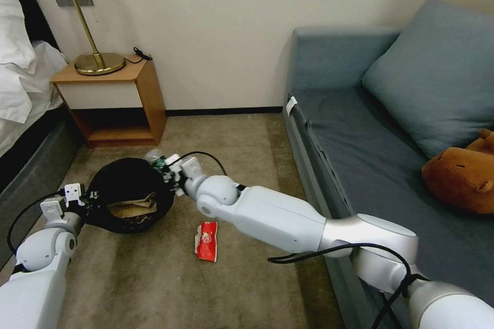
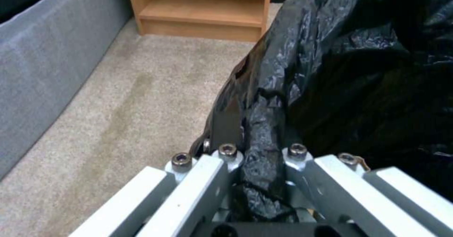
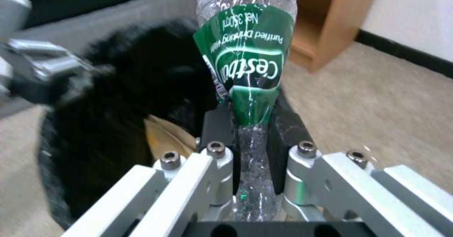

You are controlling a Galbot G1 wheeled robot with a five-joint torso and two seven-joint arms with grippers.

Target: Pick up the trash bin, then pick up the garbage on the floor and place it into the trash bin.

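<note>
The trash bin (image 1: 128, 193), lined with a crinkled black bag (image 2: 339, 70), hangs just over the carpet. My left gripper (image 1: 87, 198) is shut on its near-left rim (image 2: 259, 137). A crumpled brown paper bag (image 1: 133, 205) lies inside. My right gripper (image 1: 167, 167) is shut on a crushed clear bottle with a green label (image 3: 245, 70), held at the bin's far right edge (image 3: 141, 99); the bottle's base (image 1: 154, 156) pokes past the fingers. A red snack packet (image 1: 207, 241) lies on the floor to the right of the bin.
A wooden nightstand (image 1: 116, 100) with a brass lamp (image 1: 92, 36) stands behind the bin. A bed (image 1: 25, 128) runs along the left. A blue sofa (image 1: 386, 139) with a brown plush toy (image 1: 463, 175) borders the right. Open carpet (image 1: 154, 277) lies in front.
</note>
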